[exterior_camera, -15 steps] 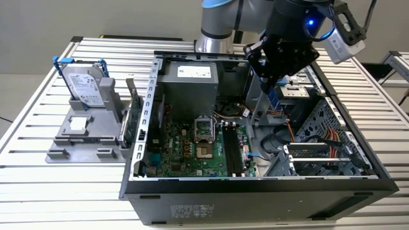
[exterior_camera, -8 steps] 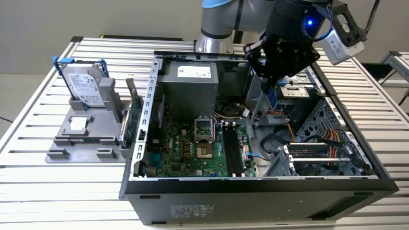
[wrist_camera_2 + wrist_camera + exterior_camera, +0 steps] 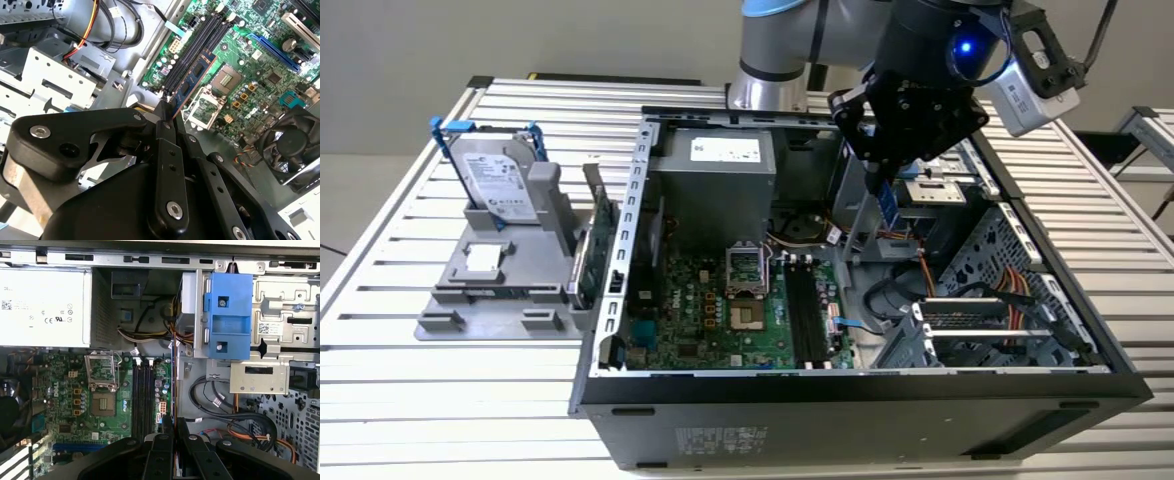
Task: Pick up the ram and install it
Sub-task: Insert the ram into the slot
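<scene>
Jaws of the gripper (image 3: 167,114) are closed tight on one end of the ram (image 3: 194,79); the stick juts from the fingertips, held in the air above the open computer case (image 3: 854,405) — near the blue drive bracket, off to one side of the black memory slots (image 3: 142,395) and not seated in them; well apart, toward the exterior view's left, a hard drive (image 3: 500,178) stands in a grey fixture (image 3: 480,290).

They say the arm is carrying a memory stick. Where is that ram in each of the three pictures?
Exterior view: the ram hangs upright from the gripper, above the open computer case.
Second wrist view: the ram juts from the gripper, chips facing the camera.
First wrist view: the ram is edge-on, a thin line beyond the gripper.
Shared landmark: the black memory slots.
</scene>
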You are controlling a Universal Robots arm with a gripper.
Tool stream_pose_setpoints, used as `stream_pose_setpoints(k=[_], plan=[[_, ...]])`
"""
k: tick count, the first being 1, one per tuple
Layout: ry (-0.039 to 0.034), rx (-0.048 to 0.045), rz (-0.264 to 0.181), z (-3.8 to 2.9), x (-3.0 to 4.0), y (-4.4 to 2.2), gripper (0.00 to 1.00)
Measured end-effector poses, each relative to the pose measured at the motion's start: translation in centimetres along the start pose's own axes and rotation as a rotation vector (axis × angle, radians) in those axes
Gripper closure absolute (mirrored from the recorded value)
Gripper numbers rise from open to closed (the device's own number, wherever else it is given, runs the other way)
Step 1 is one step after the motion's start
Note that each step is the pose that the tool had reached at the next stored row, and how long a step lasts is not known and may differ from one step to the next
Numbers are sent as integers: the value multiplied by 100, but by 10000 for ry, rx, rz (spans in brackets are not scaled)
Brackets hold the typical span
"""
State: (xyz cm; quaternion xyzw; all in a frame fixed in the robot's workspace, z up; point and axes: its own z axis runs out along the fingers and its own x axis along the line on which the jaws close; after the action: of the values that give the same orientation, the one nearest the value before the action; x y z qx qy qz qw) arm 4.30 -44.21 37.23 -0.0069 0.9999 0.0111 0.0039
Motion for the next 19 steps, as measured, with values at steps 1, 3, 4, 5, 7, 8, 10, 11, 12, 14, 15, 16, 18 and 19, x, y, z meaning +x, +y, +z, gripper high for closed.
stream_pose_setpoints(k=[1,3,4,5,7,8,10,11,12,14,15,16,18,19], plan=[[-1,0,0,0,0,0,100],[-1,0,0,0,0,0,100],[0,0,0,0,0,0,100],[0,2,1,0,0,0,100],[0,1,1,3,-3,-2,100],[0,-2,1,8,-5,-3,100],[5,-1,0,21,-10,-5,100],[10,-1,1,30,-11,-7,100],[17,-1,1,40,-13,-9,100],[36,0,1,59,-17,-13,100],[42,-1,1,68,-19,-15,100],[52,-3,1,78,-21,-18,100],[78,-5,2,92,-26,-22,100],[79,-3,3,96,-26,-22,100]])
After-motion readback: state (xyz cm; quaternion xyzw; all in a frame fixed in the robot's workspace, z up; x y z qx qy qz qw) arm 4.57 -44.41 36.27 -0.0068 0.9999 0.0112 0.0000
